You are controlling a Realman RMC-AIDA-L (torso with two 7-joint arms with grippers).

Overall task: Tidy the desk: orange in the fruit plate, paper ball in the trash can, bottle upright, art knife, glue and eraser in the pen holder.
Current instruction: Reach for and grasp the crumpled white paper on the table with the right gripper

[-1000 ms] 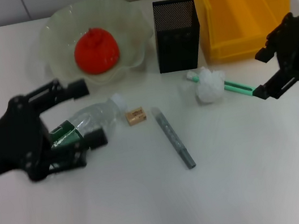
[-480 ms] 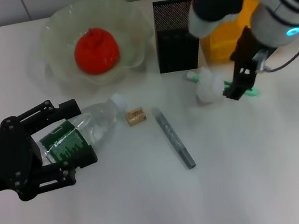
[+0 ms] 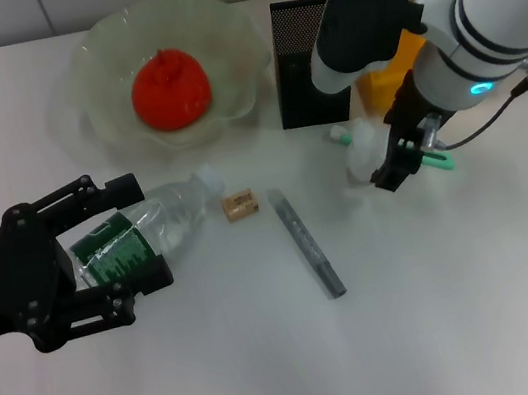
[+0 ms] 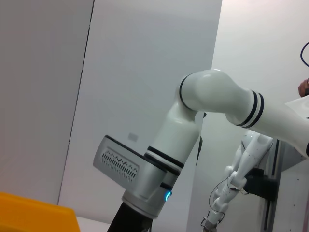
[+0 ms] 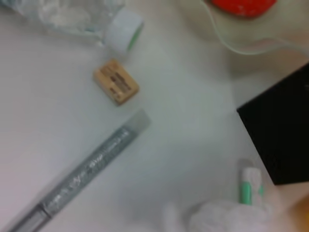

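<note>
Crumpled white paper ball (image 3: 366, 152) on white counter (image 3: 271, 359), lying over thin green-and-white art knife (image 3: 433, 161), in front of black mesh pen holder (image 3: 308, 48). My right gripper (image 3: 401, 156) just beside ball; can't tell how wide. My left gripper (image 3: 123, 233) spread wide, high above clear plastic bottle with green label (image 3: 143, 233), lying flat. Small tan eraser (image 3: 240, 204) and grey glue stick (image 3: 307, 242) nearby. Orange fruit (image 3: 170, 89) in translucent fruit plate (image 3: 100, 63).

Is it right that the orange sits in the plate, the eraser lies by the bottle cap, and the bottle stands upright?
Not quite. The orange is in the plate and the eraser lies by the cap, but the head view shows the bottle lying on its side.
</note>
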